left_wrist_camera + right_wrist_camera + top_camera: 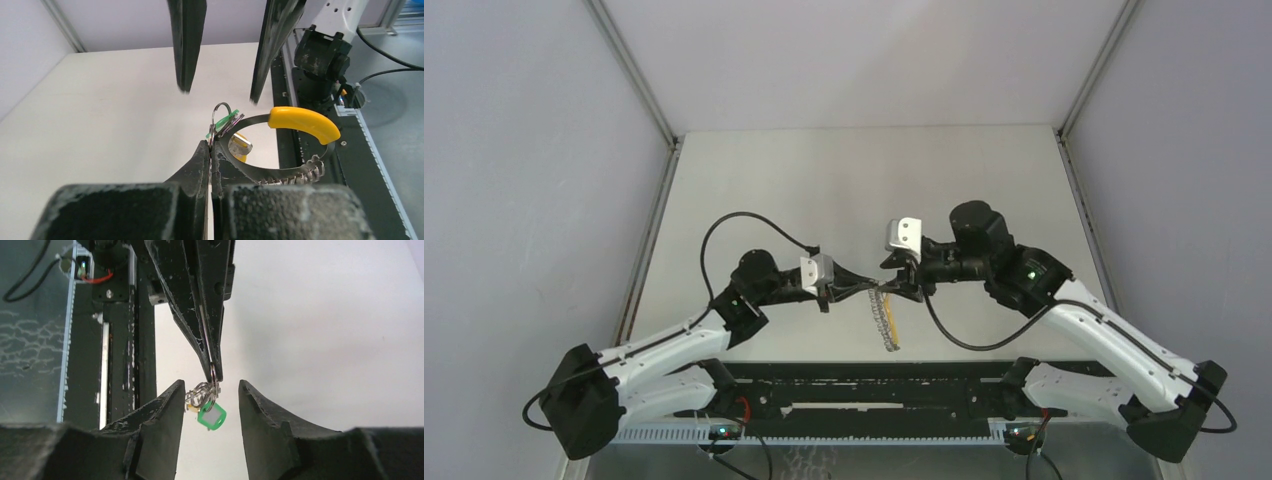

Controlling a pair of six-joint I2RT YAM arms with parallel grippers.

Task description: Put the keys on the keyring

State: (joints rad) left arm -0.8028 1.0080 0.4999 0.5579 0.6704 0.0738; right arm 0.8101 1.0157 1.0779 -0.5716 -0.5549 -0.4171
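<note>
L gripper was clamped tight on a small split ring, w/ the green key hanging just below its tips. R gripper stood partly open, fingers either side of the green head w/ gaps both sides. I saw the keyring, w/ a yellow sleeve, hanging at the L tips above the table. The yellow key showed inside its loop.
</note>
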